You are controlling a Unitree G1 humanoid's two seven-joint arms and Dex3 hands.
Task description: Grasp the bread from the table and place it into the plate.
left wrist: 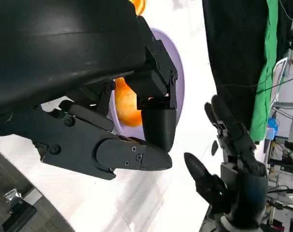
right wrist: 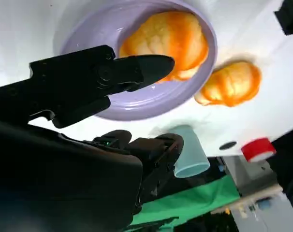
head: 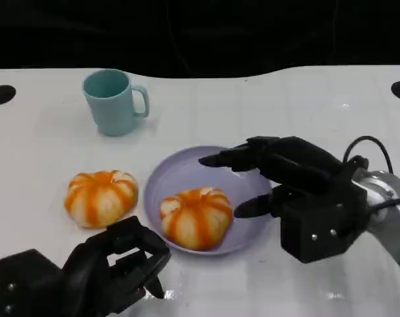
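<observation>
The white surface ran back to a dark backdrop. One round orange-striped bread roll lay inside the lavender plate; a second matching roll sat just left of it. The right hand hovered over the plate, fingers apart, empty. The left hand was curled, empty. Advice: lift clear without nudging the roll.

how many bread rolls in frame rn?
2. One orange-striped round bread roll sits in the lilac round plate, toward its front edge. The other orange-striped roll lies on the white table, left of the plate. None looks hidden.
</observation>
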